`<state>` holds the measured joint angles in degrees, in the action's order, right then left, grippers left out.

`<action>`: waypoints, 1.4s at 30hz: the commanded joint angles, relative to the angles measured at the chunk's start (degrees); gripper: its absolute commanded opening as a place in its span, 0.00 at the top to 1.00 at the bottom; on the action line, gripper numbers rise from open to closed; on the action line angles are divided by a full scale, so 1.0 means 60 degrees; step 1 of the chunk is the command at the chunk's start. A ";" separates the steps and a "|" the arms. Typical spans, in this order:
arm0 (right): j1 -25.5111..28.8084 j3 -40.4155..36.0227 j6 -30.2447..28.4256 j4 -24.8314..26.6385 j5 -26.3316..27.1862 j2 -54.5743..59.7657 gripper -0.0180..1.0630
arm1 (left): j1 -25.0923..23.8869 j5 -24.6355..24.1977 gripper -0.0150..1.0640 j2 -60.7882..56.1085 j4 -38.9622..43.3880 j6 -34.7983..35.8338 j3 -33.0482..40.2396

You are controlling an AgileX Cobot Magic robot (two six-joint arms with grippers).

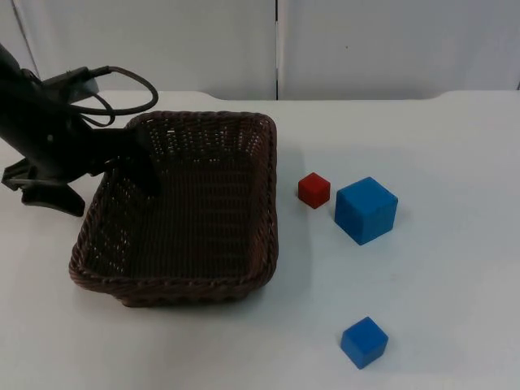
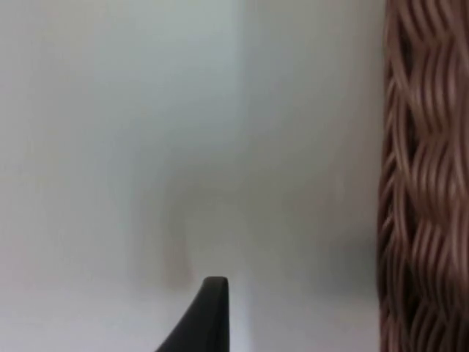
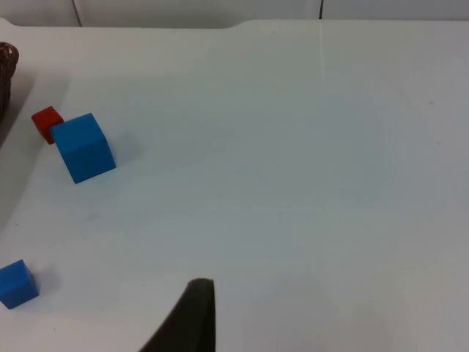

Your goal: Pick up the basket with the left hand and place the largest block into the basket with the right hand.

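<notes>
A brown wicker basket [image 1: 187,215] stands on the white table [image 1: 439,276] toward the table's left side, its long axis running from the far edge toward the near edge; nothing lies inside it, and its woven floor is bare. The left claw [image 1: 134,158] is at the basket's far-left corner, one finger [image 1: 145,166] reaching down inside the left wall; the claw is not clamped on the rim. In the left wrist view the woven wall [image 2: 421,183] stands close beside a black fingertip [image 2: 209,312], with bare table between them. Three blocks rest on the table to the right of the basket, all outside it. The large blue block [image 1: 366,210] sits well apart from the basket's right wall, and the small red block [image 1: 314,189] lies just beside it, between it and the basket. The small blue block [image 1: 363,342] lies near the table's near edge, well apart from the other two. The right wrist view shows the same three blocks from the right arm's side; the right claw [image 3: 192,319] is apart.
</notes>
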<state>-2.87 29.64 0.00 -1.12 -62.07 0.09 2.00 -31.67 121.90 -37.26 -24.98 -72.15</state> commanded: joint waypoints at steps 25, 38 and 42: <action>0.0058 -0.0014 -0.0149 -0.0341 0.0039 -0.0015 0.01 | 0.0355 0.0561 0.41 0.0163 0.0100 -0.0081 -0.0039; 0.0058 -0.0014 -0.0149 -0.0341 0.0039 -0.0015 0.01 | 0.0333 -0.0346 0.99 -0.0002 0.0009 0.0189 -0.0039; 0.0058 -0.0014 -0.0149 -0.0341 0.0039 -0.0015 0.01 | 0.0333 -0.0980 0.99 -0.0563 -0.0008 0.0208 -0.0039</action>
<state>-2.87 29.64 0.00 -3.02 -62.07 0.09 3.85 -33.52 121.69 -37.00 -24.09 -72.15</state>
